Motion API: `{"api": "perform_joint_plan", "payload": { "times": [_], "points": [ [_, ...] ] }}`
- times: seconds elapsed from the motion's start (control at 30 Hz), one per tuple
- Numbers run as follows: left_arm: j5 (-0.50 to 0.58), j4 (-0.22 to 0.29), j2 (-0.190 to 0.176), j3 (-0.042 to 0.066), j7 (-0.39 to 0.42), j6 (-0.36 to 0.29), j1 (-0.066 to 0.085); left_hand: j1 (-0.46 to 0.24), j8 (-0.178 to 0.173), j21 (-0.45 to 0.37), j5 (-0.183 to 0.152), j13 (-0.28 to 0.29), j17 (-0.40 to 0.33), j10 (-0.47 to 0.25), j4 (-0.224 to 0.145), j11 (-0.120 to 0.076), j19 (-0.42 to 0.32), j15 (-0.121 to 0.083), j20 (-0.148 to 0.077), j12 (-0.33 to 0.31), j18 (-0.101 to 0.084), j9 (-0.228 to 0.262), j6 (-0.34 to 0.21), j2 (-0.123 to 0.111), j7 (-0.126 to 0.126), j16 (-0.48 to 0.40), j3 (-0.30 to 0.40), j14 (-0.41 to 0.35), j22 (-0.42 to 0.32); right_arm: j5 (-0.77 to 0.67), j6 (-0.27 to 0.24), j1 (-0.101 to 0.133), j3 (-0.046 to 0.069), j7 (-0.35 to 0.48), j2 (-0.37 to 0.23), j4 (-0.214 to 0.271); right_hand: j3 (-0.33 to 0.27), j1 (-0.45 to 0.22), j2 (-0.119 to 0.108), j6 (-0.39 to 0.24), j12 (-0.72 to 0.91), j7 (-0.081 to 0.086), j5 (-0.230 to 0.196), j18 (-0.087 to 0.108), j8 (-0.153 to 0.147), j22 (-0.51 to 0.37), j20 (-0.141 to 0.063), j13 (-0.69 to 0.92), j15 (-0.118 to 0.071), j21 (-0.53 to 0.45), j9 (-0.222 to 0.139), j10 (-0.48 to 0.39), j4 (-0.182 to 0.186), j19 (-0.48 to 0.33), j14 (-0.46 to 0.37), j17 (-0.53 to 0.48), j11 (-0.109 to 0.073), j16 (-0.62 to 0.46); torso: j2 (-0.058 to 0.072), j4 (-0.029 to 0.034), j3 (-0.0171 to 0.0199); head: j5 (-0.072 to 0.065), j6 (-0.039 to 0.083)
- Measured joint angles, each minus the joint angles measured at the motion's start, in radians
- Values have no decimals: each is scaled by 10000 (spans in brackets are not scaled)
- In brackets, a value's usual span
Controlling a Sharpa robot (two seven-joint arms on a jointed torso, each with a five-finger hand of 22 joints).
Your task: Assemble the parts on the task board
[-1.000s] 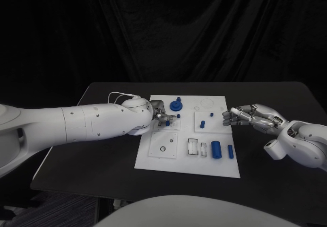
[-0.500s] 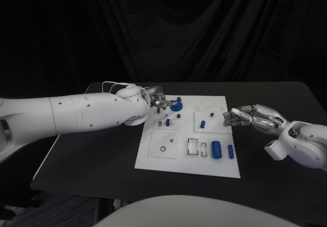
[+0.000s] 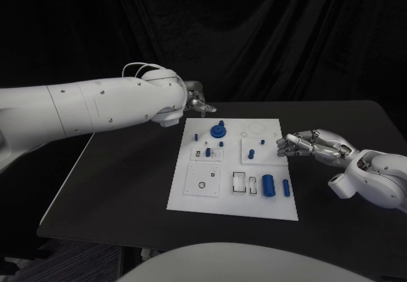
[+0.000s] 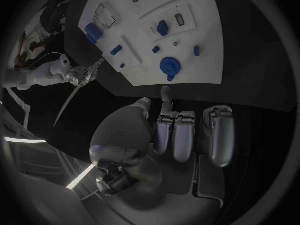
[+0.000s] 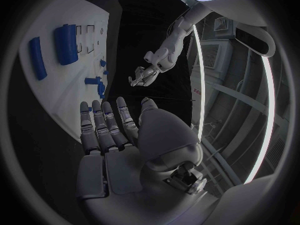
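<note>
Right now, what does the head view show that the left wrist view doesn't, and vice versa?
Head view alone: the whole white board on the black table. Left wrist view alone: the left robot hand from behind, empty, its fingers closed, lifted off the board. Both: the blue gear-like knob and the right robot hand at the board's side.

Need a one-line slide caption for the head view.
Left robot hand raised beyond the task board, right robot hand open beside its edge, blue parts on the board.
</note>
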Motion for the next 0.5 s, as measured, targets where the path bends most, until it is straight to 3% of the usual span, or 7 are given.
{"api": "perform_joint_plan", "payload": {
  "times": [0.13,0.2,0.37,0.5],
  "points": [
    [685,-692,455,-5,-255,1419,254,83,-204,0,-124,0,0,0,-35,0,0,0,0,0,-1,-232,0,-3,0,0,73,0,0,0,-41,0,0,-2,11,11,0,0,0,0,0,0,0,-1,0,0,0,0,0,0,0,0,0,0,0,0,0,0,-2,-4,0,4,0],
    [953,-1044,711,-6,-376,2189,330,135,-563,-66,-198,0,0,-15,-54,65,-19,57,65,0,-1,-720,95,-56,95,0,113,17,0,0,-58,1,0,-2,23,20,0,0,0,0,0,0,0,0,0,0,0,0,0,0,0,0,0,0,0,1,0,0,-2,-10,0,4,0],
    [1365,-1970,1384,-15,-612,3882,402,133,-1410,-405,-543,0,0,-6,-67,222,-241,198,238,0,-1,-1876,296,-54,223,0,126,17,-1,0,-92,1,0,-3,60,23,0,0,0,0,0,0,0,0,0,0,0,1,0,0,-1,0,0,0,0,0,0,0,-13,-15,8,29,0],
    [1547,-2550,1847,-14,-757,4901,412,133,-1657,-438,-629,0,0,-16,-67,232,-254,198,251,0,-1,-2355,400,-53,287,0,126,19,-1,0,-138,2,0,20,76,69,0,0,0,0,0,0,0,0,0,5,-4,-12,0,0,-1,0,0,4,0,0,0,39,-22,-12,14,76,0]
  ]
}}
